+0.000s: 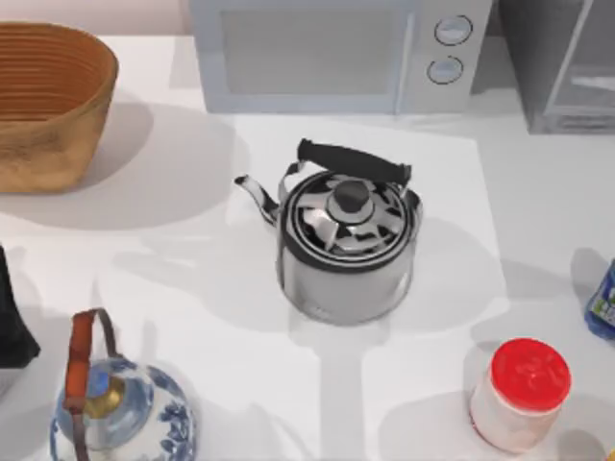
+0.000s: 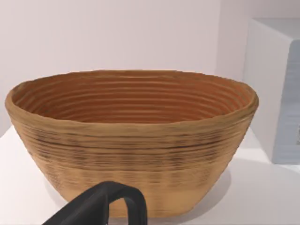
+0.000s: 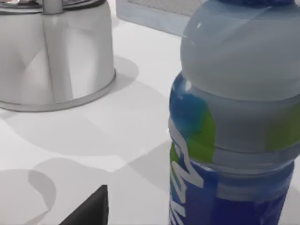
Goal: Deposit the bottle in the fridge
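The bottle, deep blue with a green and white label, stands at the table's right edge, cut off by the top view's border. In the right wrist view the bottle looms very close, upright, with a dark part of my right gripper low beside it and apart from it. The fridge, a grey box with a silver-framed door panel, stands at the back right. My left arm rests at the left edge; a dark part of my left gripper shows before the basket.
A steel kettle stands mid-table. The pale microwave sits at the back, a woven basket at the back left. A blue-and-white teapot stands front left, and a white jar with a red lid front right.
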Motion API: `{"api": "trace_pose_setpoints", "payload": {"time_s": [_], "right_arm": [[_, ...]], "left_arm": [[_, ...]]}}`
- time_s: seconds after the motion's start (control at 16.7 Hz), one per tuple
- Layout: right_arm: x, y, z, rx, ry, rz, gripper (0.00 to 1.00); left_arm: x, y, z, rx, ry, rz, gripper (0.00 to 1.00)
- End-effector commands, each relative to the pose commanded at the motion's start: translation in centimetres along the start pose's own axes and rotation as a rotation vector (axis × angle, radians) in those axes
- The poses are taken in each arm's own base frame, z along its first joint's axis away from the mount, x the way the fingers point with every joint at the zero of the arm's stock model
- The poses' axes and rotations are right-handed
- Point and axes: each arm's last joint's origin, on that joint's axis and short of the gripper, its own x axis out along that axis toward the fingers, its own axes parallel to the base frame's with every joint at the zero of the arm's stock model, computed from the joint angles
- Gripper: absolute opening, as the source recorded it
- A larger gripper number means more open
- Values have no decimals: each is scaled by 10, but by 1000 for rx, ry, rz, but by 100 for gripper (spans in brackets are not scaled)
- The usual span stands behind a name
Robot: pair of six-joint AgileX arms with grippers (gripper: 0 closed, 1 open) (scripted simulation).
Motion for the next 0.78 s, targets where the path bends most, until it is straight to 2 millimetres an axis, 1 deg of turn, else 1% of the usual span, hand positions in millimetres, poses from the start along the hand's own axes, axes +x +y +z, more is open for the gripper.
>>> {"api": "trace_pose_setpoints", "payload": {"time_s": [0.18, 0.3, 0.54, 0.78], "right_arm": [[3, -3, 4, 4, 0, -2, 100], [9, -6, 9, 3, 0, -3, 100], [28, -13, 13, 3, -1, -3, 100], [49, -10, 8, 3, -3, -2, 100]], "left_arm": [[0, 0, 0, 0, 0, 0, 100], [0, 0, 0, 0, 0, 0, 100], [0, 0, 0, 0, 0, 0, 100], [0, 0, 0, 0, 0, 0, 100]]}}
